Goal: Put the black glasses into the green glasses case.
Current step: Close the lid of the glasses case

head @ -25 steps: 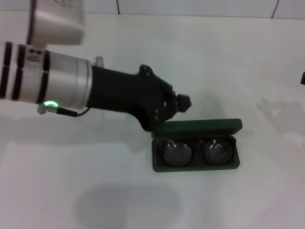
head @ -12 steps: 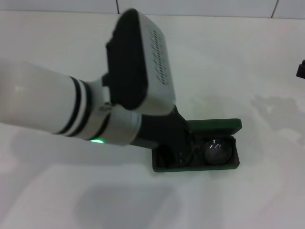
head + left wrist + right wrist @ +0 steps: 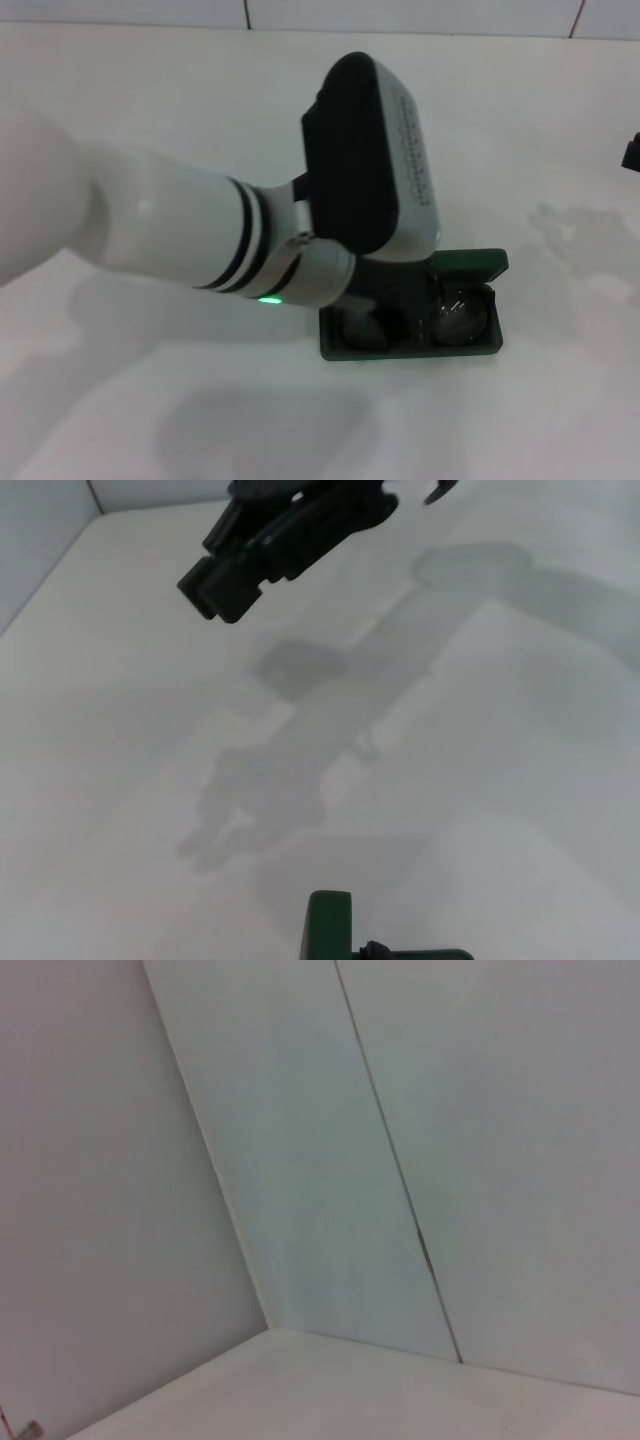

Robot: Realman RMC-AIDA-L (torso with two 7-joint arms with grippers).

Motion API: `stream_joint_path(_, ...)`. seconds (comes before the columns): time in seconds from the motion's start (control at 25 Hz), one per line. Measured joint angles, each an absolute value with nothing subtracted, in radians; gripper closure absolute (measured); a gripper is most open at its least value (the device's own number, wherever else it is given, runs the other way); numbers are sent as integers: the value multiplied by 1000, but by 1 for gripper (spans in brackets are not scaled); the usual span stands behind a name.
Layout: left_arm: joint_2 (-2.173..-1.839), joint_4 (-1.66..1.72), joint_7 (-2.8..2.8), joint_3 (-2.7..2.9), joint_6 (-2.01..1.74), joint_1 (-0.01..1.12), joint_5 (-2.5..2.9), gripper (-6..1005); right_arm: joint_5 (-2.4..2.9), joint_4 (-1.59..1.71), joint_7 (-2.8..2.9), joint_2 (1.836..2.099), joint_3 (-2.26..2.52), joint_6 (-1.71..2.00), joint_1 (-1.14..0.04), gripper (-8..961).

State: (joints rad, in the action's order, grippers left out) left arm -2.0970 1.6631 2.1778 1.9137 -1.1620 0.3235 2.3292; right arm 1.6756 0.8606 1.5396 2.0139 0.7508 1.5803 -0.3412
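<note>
Left arm has swung further right since half a second ago — left gripper (image 3: pixel 385 315) now sits over the open green glasses case (image 3: pixel 470 347), covering its left half. Fingers hidden, so grip state can't be told. Black glasses (image 3: pixel 458 322) lie inside the case, right lens visible. Embossed wrist-housing lettering is unreadable. Right gripper (image 3: pixel 633 152) is parked at the table's (image 3: pixel 150 420) right edge.

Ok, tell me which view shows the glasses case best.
The head view: the green glasses case lies open on the table, the black glasses inside, with the left arm covering its left half. The left wrist view catches only one green corner. The right wrist view shows none of it, mostly walls and table top.
</note>
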Motion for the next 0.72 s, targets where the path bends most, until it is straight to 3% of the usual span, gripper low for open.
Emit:
stream_joint_path(0.24,-2096,1561,2212,1915,-1135,400,2324,969,1673,849,1532,2014,750,1580,-342,813)
stream_joint_path(0.72,-2096,1502,2209,1918,-1125,406,2313,965,1672,839,1531,2014,750,1575,-348,813)
